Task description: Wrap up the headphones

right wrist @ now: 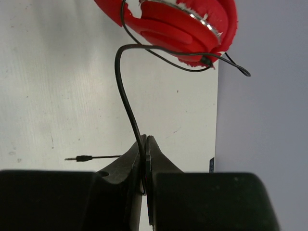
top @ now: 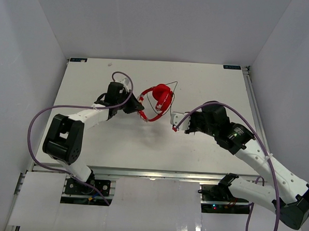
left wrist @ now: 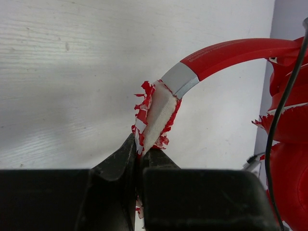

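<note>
The headphones (top: 158, 100) sat near the middle of the table (top: 213, 82), between the two arms; whether they rested on it or hung just above could not be told. The left gripper (left wrist: 139, 153) had its fingers clamped on the frayed middle of the headband (left wrist: 231, 52), where whitish foam (left wrist: 158, 111) showed through shredded red skin. The right gripper (right wrist: 145, 144) pinched the thin black cable (right wrist: 126, 98) a short way from the earcup (right wrist: 178, 24), and the jack plug (right wrist: 79, 158) lay loose on the table beyond. The likeliest failure was at the left hold: soft, torn foam could crumble or slide out once the cable was pulled taut. The cable itself was thin enough to slip between the pads, and a hard tug might strain its joint at the earcup. The slack loop by the cup could snag, and the free tail might drag the plug into the winding. Around them, the purple robot cables (top: 35, 125) arched close to both wrists and could foul a circling move, and the white walls (top: 23, 46) hemmed in the sides, so wide sweeps looked risky
</note>
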Tool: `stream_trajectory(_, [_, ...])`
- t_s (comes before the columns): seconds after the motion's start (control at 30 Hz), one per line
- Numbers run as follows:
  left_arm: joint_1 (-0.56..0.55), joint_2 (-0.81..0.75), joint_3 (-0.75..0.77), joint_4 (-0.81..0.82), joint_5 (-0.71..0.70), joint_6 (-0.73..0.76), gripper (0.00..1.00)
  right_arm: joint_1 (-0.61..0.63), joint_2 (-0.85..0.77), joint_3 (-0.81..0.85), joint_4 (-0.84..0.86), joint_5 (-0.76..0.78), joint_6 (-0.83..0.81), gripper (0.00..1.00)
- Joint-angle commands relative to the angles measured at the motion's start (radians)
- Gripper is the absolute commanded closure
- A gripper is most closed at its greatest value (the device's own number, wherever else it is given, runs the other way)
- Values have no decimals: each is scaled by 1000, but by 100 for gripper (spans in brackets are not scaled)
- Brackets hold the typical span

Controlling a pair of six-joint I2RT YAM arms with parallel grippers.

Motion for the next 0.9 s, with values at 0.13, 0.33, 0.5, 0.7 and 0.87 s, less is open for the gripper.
stream_trajectory(0.13, [86,-133,15,114,206,-89,100,-50,-77,-33,-14,-38,4,92])
stream_trajectory(0.33, [188,-178,-2,95,231,-130,100,-75,-133,-91,-43,-84,6,92])
stream_trajectory(0.5, [199,-160,54,39,112,-177,100,-78,-138,-82,-126,-207,-3,92])
stream_trajectory(0.7, [199,-87,103,22,-20,-265,100,-59,-69,43,-188,-359,17,92])
stream_trajectory(0.87, [181,-30,136,33,-97,-325,100,-17,-25,86,-176,-345,21,92])
